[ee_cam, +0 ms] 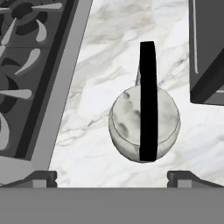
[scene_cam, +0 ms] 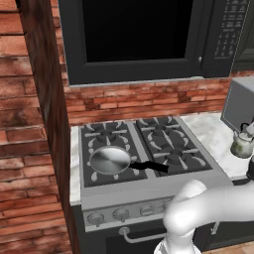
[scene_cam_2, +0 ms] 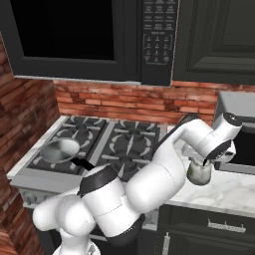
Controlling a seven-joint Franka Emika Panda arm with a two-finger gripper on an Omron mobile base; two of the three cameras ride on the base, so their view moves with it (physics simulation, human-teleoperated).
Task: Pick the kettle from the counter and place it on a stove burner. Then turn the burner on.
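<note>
Directly below my gripper [ee_cam: 112, 177], whose 2 fingertips stood wide apart and held nothing, the kettle [ee_cam: 144, 123] sat upright on the counter [ee_cam: 100, 65], its black handle arching across the lid. Beyond it to one side lay the stove with 4 burners, a steel frying pan [scene_cam: 109, 160] on the front-left stove burner [scene_cam: 110, 159].

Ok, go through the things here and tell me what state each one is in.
kettle: upright on the counter, lid on, not held
gripper: open, above the kettle
frying pan: on the front left burner, empty
stove knobs: position too small to tell
</note>
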